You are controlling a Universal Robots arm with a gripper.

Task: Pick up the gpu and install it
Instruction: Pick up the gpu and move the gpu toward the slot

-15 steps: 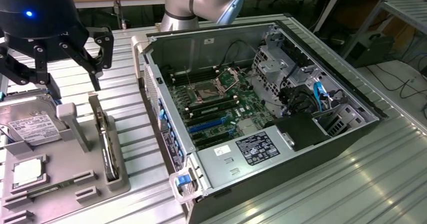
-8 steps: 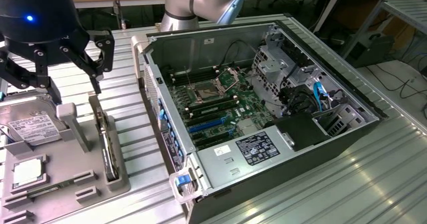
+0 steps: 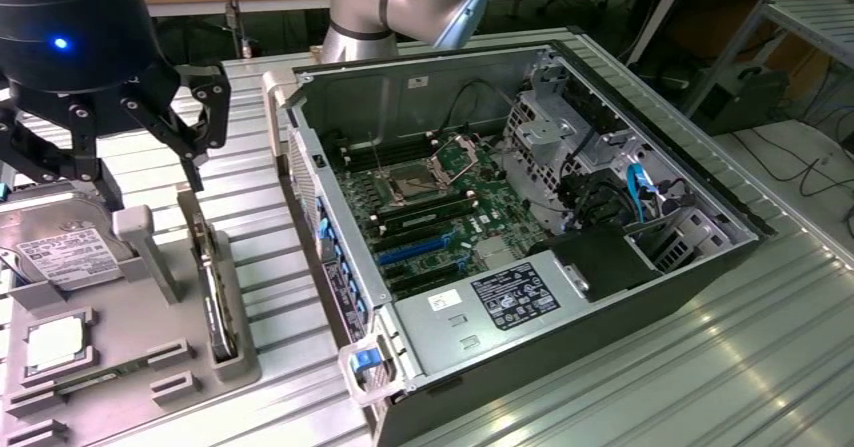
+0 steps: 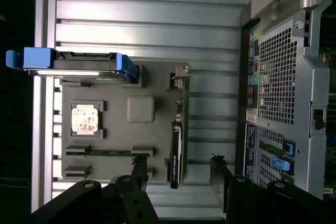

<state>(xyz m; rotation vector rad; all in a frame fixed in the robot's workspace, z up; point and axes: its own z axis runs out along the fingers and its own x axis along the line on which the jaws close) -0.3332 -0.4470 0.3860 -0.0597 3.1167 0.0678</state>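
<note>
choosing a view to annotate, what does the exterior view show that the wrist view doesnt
Exterior view only: the inside of the open case, with the motherboard and a labelled silver box. Both: the case's perforated rear panel, the grey tray, the gpu standing on edge in it, the hard drive, the chip, and the open gripper over the tray.

Black gripper [image 3: 127,167], round housing, blue light [image 3: 59,42]. Jointed black fingers [image 3: 203,112], visible pivots. Silver-grey arm [image 3: 360,17], rounded joints.
</note>
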